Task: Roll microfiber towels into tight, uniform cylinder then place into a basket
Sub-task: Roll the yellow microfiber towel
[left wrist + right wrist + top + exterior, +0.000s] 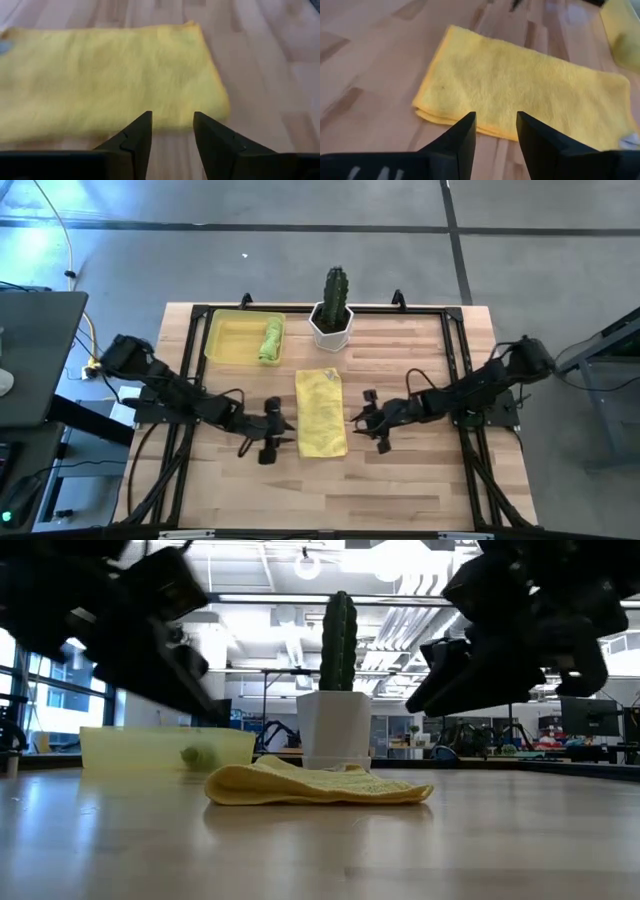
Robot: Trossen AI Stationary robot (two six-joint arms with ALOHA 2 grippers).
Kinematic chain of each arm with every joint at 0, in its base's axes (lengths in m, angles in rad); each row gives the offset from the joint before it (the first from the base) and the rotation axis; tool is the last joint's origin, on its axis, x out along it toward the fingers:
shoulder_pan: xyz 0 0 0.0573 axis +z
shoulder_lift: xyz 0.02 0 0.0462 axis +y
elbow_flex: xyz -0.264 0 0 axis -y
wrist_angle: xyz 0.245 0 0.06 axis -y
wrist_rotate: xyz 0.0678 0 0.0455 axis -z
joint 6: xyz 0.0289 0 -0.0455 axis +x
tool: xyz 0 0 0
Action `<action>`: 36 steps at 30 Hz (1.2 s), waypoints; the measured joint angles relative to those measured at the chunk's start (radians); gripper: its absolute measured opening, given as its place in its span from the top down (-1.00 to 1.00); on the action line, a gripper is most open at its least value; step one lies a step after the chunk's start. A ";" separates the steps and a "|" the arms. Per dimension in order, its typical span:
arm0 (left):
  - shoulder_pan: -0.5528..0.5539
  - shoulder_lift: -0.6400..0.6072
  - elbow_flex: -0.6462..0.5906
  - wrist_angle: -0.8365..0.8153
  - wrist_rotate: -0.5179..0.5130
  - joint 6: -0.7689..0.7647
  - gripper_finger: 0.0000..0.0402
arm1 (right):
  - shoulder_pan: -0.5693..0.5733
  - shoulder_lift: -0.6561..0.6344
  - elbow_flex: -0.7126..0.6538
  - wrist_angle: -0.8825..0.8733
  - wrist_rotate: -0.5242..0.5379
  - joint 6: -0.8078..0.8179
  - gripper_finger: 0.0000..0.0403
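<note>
Yellow towel (321,413) lies lengthwise top-to-bottom, mid-frame; your left gripper (276,432) and right gripper (368,427) flank it equally, part-open, empty.

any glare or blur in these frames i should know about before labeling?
High view: strong glare on the floor at upper left; table evenly lit. Low view: both arms are dark, blurred silhouettes against bright ceiling lights, while the yellow towel and the cactus read clearly. Left wrist view: towel soft with blur, left claw sharper. Right wrist view: right claw and towel fairly crisp.
</note>
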 joint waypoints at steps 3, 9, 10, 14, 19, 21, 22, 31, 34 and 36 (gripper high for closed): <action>-0.001 0.015 0.009 -0.004 0.013 -0.001 0.30 | -0.008 0.023 0.028 -0.018 0.016 0.036 0.33; -0.009 0.026 0.026 -0.010 0.023 0.000 0.29 | -0.014 0.005 0.042 -0.090 0.016 0.043 0.33; -0.009 0.024 0.026 -0.012 0.022 0.000 0.30 | -0.014 0.010 0.046 -0.086 0.012 0.043 0.33; -0.009 0.028 0.032 -0.006 0.024 0.007 0.30 | -0.013 0.020 0.047 -0.091 -0.004 0.042 0.33; -0.009 0.042 0.030 0.002 0.019 0.063 0.30 | -0.012 0.040 0.047 -0.095 -0.036 0.042 0.33; -0.009 0.051 0.032 0.030 0.016 0.100 0.30 | -0.010 0.056 0.047 -0.072 -0.051 0.044 0.33; -0.009 0.060 0.033 0.043 0.016 0.119 0.30 | -0.007 0.061 0.047 -0.070 -0.057 0.044 0.33; -0.011 0.140 0.043 0.093 0.055 0.313 0.30 | 0.036 0.126 0.048 0.003 -0.083 -0.038 0.33; -0.011 0.179 0.068 0.090 0.072 0.383 0.30 | 0.047 0.146 0.048 0.028 -0.083 -0.091 0.33; -0.012 0.220 0.098 0.096 0.087 0.421 0.30 | 0.049 0.154 0.048 0.036 -0.083 -0.097 0.33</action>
